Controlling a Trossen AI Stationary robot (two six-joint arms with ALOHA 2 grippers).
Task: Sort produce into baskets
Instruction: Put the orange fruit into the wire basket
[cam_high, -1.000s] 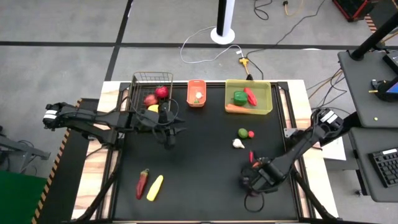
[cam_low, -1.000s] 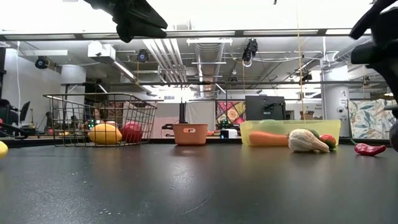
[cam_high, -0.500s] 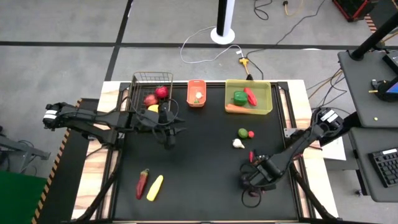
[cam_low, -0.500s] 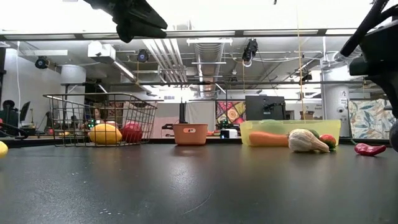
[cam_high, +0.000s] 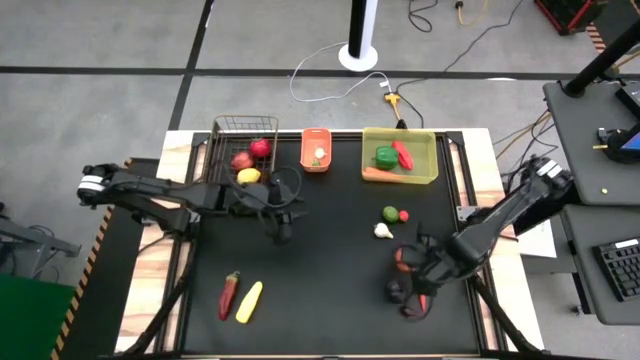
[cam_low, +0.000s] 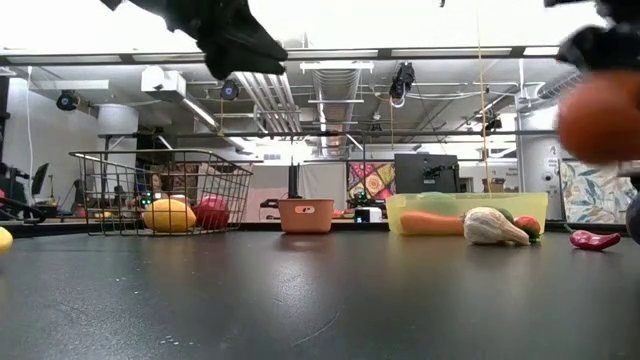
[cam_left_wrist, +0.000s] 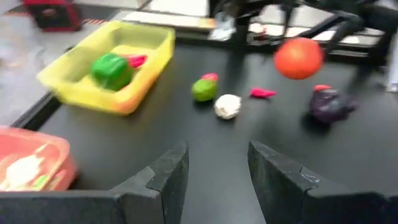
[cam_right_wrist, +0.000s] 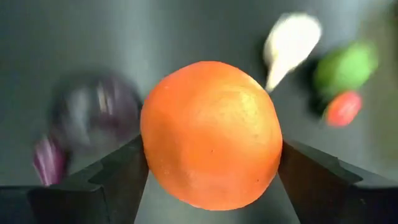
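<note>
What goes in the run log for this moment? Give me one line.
right gripper: shut on orange, lifted off table | left gripper: open, empty, beside wire basket | eggplant: on table

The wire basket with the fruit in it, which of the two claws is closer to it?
The left. The left gripper hangs empty just in front of the wire basket. The right gripper, holding an orange, is far across the table near its opposite edge.

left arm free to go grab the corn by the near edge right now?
Probably yes. The left claw is empty with jaws apart, hovering near the wire basket. The corn lies beside a red chilli on open mat, nothing over it, and the right claw is far off, holding the orange.
</note>
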